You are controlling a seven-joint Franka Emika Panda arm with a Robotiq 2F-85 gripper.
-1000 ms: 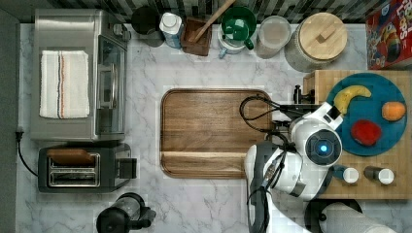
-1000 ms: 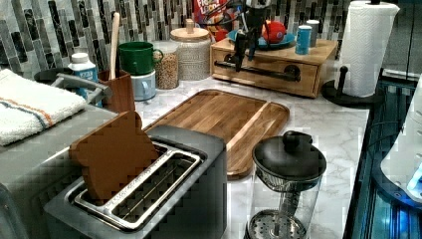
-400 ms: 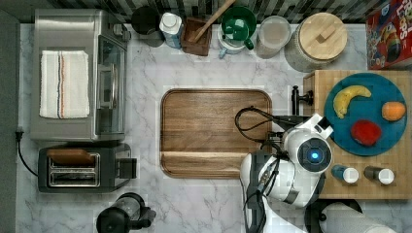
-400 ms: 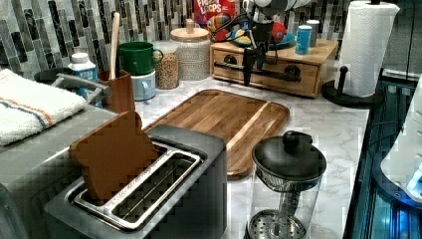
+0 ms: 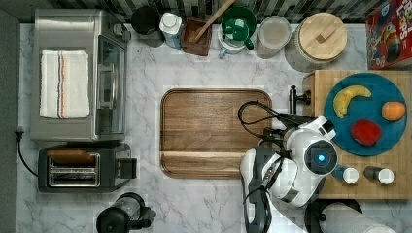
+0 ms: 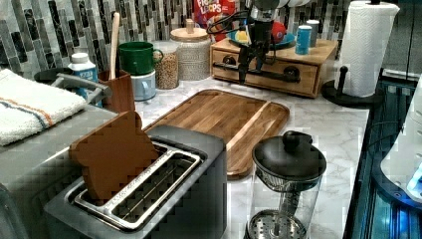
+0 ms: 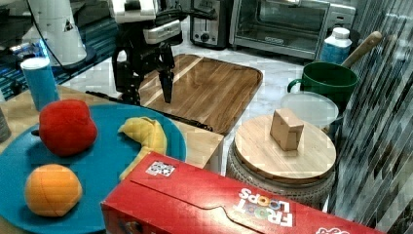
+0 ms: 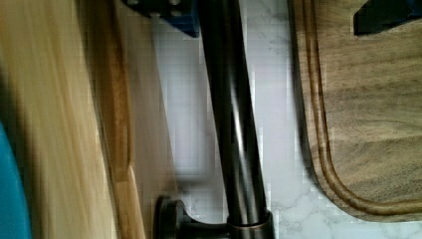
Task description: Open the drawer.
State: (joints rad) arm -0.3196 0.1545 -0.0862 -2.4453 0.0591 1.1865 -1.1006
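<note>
Straddling the handle [image 8: 234, 129] of the drawer [image 6: 268, 74], the gripper [image 7: 146, 90] stays unclenched, fingers either side of the bar, positioned for closing and pulling toward the tray [image 5: 214, 131].

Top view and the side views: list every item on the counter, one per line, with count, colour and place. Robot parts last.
drawer: 1, light wood, black bar handle, top view's right, shut
plate: 1, blue, on the drawer unit
banana: 1, yellow, on the plate
red fruit: 1, on the plate
orange: 1, on the plate
wooden tray: 1, brown, counter centre
toaster oven: 1, steel, top view's left
towel: 1, white striped, on the oven
toaster: 1, dark
green mug: 1, back row
lidded jar: 1, wooden lid
cereal box: 1, red
paper towel roll: 1, white
pincer: 1, black, open, above the handle
</note>
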